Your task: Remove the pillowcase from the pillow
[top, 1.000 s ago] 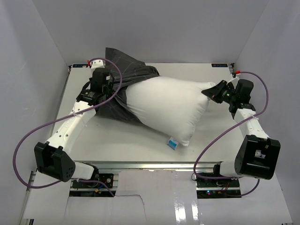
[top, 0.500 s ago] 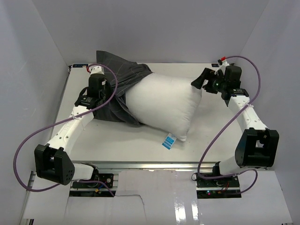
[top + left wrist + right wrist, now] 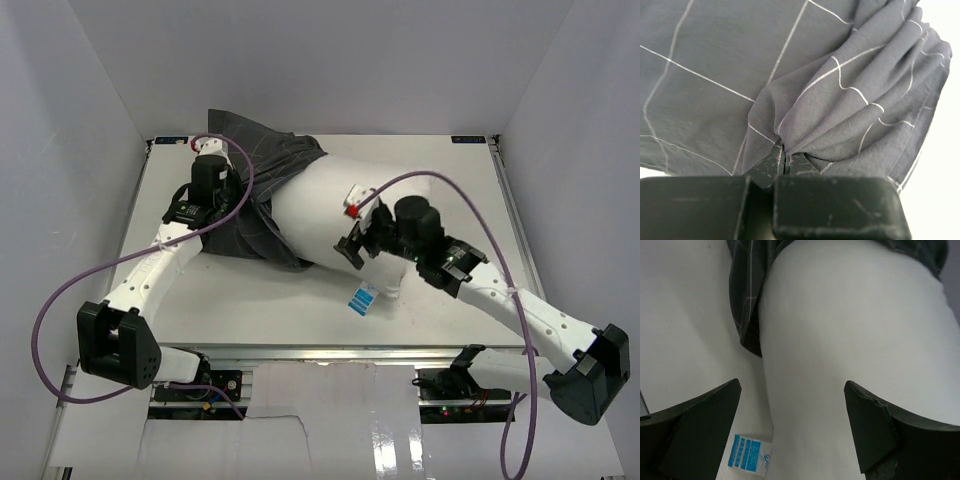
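The white pillow lies across the table's middle, its far-left end still inside the dark checked pillowcase. A blue-and-white tag sticks out at its near edge. My left gripper is at the case's left side, shut on a bunched fold of the pillowcase, its tips pinched together in the cloth. My right gripper hovers over the pillow's near end, open and holding nothing. In the right wrist view the right gripper straddles the pillow, with the tag below and the case's hem above.
The white table is boxed in by white walls on the left, back and right. Purple cables loop from both arms, the right one arching over the table. A metal rail runs along the near edge.
My right gripper let go of the pillow's right corner, opened, and swung from the far right to above the pillow's near end. The pillow barely moved. My left gripper kept its hold.
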Available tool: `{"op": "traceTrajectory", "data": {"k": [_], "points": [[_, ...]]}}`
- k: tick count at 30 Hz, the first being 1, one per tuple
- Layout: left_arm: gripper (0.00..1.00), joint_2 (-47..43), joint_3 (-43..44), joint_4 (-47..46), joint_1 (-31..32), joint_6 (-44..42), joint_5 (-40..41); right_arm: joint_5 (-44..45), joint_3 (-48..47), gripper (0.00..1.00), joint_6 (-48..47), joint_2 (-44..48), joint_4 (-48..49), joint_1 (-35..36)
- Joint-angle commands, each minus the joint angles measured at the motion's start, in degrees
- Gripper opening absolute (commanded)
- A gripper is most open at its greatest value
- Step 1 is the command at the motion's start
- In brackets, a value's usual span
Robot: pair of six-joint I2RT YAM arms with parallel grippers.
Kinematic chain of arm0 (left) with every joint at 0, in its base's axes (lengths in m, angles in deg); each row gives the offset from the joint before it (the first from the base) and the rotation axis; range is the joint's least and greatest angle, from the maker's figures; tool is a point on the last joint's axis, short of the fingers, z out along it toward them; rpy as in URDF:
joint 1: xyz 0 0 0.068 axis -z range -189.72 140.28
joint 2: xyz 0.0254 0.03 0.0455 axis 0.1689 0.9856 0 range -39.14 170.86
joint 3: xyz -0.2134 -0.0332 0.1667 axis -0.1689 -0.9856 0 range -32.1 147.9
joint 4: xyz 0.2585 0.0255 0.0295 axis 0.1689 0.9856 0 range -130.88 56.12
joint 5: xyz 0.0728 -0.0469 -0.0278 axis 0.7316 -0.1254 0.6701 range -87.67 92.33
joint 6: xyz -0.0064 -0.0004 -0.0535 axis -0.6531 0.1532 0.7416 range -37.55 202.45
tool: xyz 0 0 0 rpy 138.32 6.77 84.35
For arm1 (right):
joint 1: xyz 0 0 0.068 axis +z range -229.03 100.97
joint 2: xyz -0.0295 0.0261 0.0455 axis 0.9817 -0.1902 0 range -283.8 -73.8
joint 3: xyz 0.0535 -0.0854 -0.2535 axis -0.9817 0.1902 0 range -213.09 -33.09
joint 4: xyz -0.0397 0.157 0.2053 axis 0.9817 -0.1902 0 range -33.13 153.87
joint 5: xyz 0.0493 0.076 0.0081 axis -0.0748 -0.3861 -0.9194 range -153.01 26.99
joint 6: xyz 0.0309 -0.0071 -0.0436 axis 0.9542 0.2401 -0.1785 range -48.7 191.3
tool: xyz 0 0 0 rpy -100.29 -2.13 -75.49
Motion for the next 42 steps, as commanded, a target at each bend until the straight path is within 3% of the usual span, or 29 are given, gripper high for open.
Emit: {"op": "traceTrajectory", "data": {"k": [1, 5, 9, 12, 15, 19, 21, 22, 24, 25, 26, 27, 28, 30, 31, 32, 34, 37, 42], "points": [[0.00, -3.5, -2.5, -2.3, 0.1, 0.6, -2.3, 12.3, 3.7, 0.90, -15.8, -2.0, 1.1, 5.8], [0.00, -3.8, -2.5, -1.9, 0.1, 0.6, -3.1, 17.2, 5.3, 0.90, -18.5, -7.0, 1.7, 9.6], [0.00, -3.7, -1.8, -1.2, 0.1, 0.6, -2.8, 24.6, 9.4, 0.90, -21.6, -11.5, 11.0, 13.3], [0.00, -3.7, -1.8, -0.9, 0.1, 0.6, -2.8, 35.3, 13.7, 0.90, -27.2, -16.3, 24.8, 14.8], [0.00, -4.4, -2.1, -0.9, 0.1, 0.9, -2.8, 38.3, 12.1, 0.90, -27.8, -22.2, 27.2, 14.1], [0.00, -5.3, -2.1, -1.1, 0.1, 1.6, -4.5, 39.8, 11.3, 0.99, -25.5, -25.3, 30.7, 13.4], [0.00, -6.3, -2.3, -1.1, 0.0, 1.8, -5.2, 42.3, 11.7, 0.71, -25.3, -25.9, 35.6, 13.1], [0.00, -6.7, -2.4, -1.1, 0.1, 1.9, -5.7, 43.6, 12.5, 0.50, -25.4, -26.1, 37.6, 13.0], [0.00, -7.7, -2.6, -0.8, 0.1, 1.9, -5.7, 43.7, 13.7, 0.35, -25.4, -25.7, 42.0, 12.9], [0.00, -8.7, -2.6, -0.6, 0.1, 1.7, -5.9, 43.3, 13.9, 0.16, -24.9, -24.8, 42.4, 12.9], [0.00, -8.9, -2.2, 0.1, 0.0, 1.0, -6.1, 43.4, 13.7, 0.08, -24.2, -24.4, 42.4, 12.9], [0.03, -9.2, -1.9, 0.8, 0.1, 0.7, -6.5, 43.6, 13.5, 0.08, -23.2, -23.9, 42.3, 12.8], [0.22, -9.6, -1.5, 1.5, 0.1, 0.2, -7.0, 43.5, 13.7, 0.08, -23.1, -22.5, 42.3, 12.8], [0.46, -10.2, -1.0, 3.5, 0.1, -1.2, -7.6, 43.5, 13.8, 0.08, -21.2, -20.7, 42.2, 12.6], [0.63, -11.2, -1.1, 4.7, 0.0, -2.1, -10.1, 43.0, 13.5, 0.08, -20.2, -18.4, 41.7, 12.4], [0.68, -12.0, -1.7, 5.4, 0.1, -2.4, -10.3, 42.0, 12.9, 0.08, -19.1, -17.2, 40.1, 12.0], [0.75, -14.9, -2.7, 6.9, 0.1, -3.3, -9.3, 36.8, 10.8, 0.08, -13.8, -13.9, 31.8, 10.3], [0.77, -18.6, -4.6, 8.3, 0.0, -4.8, -8.1, 30.0, 6.5, 0.08, -7.6, -11.5, 23.7, 6.9], [0.74, -18.4, -6.3, 9.0, 0.1, -5.5, -10.3, 23.8, 5.4, 0.08, -2.8, -9.5, 20.5, 3.2]]}}
